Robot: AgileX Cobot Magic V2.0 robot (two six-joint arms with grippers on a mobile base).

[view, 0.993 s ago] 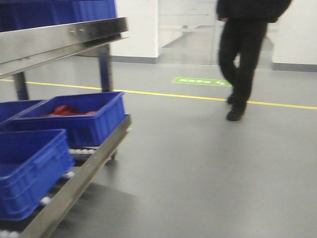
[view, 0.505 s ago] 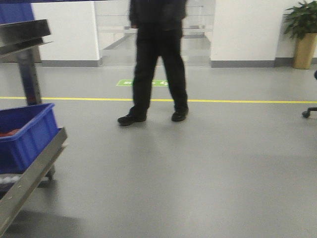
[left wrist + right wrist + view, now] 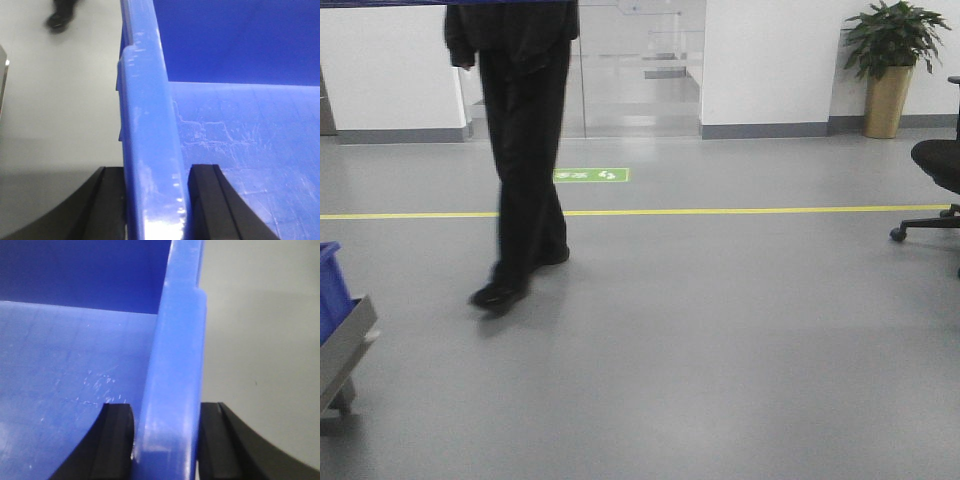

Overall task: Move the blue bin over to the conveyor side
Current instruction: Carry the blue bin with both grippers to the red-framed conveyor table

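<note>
The blue bin [image 3: 240, 150] hangs between both arms, above the grey floor. In the left wrist view my left gripper [image 3: 156, 172] is shut on the bin's thick left rim [image 3: 145, 110], one black finger [image 3: 112, 200] outside the wall and the other inside. In the right wrist view my right gripper [image 3: 167, 407] is shut on the opposite rim of the bin [image 3: 65, 355] in the same way. The bin's inside is scuffed and holds nothing that I can see. The conveyor is out of view.
A person in black [image 3: 525, 150] walks across the floor ahead on the left. The corner of a steel rack [image 3: 345, 345] with another blue crate [image 3: 328, 290] is at the left edge. A potted plant [image 3: 887, 70] and an office chair [image 3: 940, 165] stand at the right. A yellow line [image 3: 740, 211] crosses the floor.
The front view has swung to the right: the rack and its blue crates have slid almost out at the left, and the plant and chair have come in at the right. The person has walked leftward.
</note>
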